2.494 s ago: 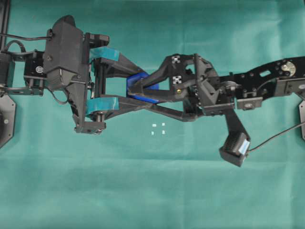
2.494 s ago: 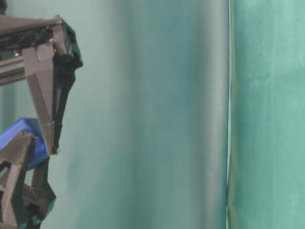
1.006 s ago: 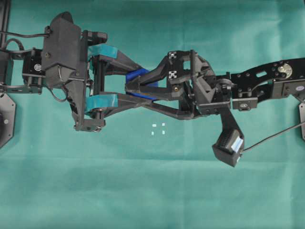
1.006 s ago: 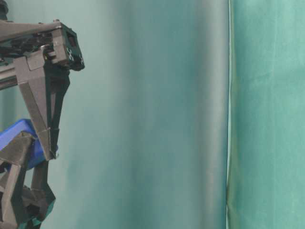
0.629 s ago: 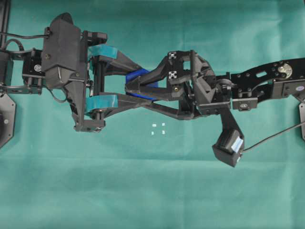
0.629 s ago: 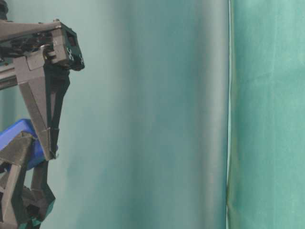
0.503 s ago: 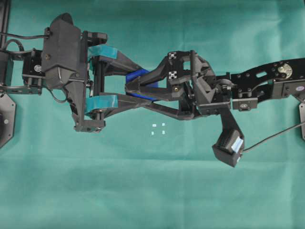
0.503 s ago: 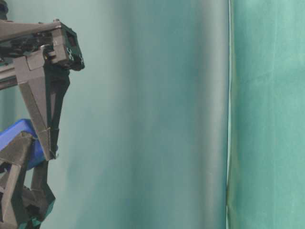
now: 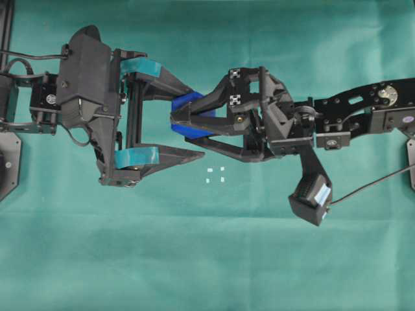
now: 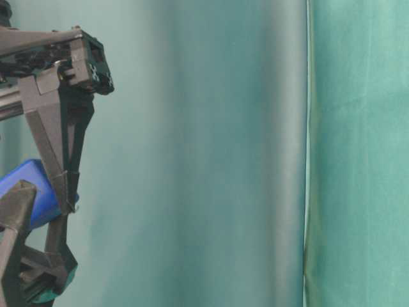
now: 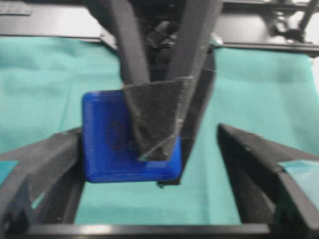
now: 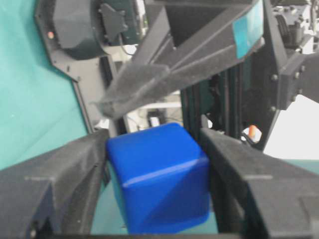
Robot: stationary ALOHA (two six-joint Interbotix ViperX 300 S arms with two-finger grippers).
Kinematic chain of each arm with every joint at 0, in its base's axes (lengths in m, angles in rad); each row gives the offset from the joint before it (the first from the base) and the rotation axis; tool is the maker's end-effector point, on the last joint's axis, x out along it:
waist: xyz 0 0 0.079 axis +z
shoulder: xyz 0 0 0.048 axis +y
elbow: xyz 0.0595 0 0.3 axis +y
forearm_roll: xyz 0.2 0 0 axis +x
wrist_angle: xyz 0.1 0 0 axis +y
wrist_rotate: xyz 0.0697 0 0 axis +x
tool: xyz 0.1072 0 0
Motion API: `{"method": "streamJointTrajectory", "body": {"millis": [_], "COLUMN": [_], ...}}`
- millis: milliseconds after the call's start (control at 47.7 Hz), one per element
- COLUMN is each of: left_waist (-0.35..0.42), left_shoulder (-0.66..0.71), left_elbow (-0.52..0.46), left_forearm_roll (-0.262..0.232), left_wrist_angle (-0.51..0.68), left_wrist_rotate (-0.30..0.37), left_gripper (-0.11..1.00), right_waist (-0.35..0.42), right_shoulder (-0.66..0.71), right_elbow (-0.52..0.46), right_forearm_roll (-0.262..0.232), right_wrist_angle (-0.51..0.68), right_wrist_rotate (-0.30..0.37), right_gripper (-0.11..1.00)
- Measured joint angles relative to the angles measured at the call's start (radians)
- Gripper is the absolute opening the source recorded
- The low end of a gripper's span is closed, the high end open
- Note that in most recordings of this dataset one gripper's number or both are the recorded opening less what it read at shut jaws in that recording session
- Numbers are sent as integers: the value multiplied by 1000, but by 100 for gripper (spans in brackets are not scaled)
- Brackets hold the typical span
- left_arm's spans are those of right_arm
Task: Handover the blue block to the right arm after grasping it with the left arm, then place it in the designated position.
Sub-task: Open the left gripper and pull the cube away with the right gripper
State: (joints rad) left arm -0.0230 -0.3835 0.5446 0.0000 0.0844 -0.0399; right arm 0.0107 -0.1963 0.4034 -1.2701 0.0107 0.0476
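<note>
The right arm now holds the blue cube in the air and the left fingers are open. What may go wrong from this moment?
1. The blue block hangs above the cloth, pinched only by the right gripper near its finger ends; a weak grip could let it drop.
2. One teal-taped finger of the left gripper looks close to the block, so pulling away might nudge it.
3. The designated position is small and lies apart from the block, so a tilted release could miss the marks.
</note>
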Motion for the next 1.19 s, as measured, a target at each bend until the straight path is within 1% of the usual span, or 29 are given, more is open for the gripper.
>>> {"method": "streamJointTrajectory", "body": {"millis": [231,419,671,985,1048,1090,1195], "left_waist": [0,0,0,0,0,0,0], "left_shoulder": [-15,-60,-110,-112,-114,-112,-114], "left_elbow": [20,52,91,91,91,91,91], "left_forearm_roll": [0,0,0,0,0,-2,-2], "left_wrist_angle": [0,0,0,0,0,0,0], "left_wrist_rotate": [-2,0,-2,-2,-2,-2,-2], "left_gripper": [100,100,100,100,100,100,100], "right_waist": [2,0,-5,-5,-5,-6,-5], "right_shoulder": [-5,-54,-130,-137,-137,-135,-137], "right_elbow": [12,63,127,132,133,133,133], "right_forearm_roll": [-2,0,0,-2,0,5,41], "right_wrist_angle": [0,6,12,11,11,11,11], "right_wrist_rotate": [0,3,46,71,92,120,230], "right_gripper": [60,60,60,60,60,60,60]}}
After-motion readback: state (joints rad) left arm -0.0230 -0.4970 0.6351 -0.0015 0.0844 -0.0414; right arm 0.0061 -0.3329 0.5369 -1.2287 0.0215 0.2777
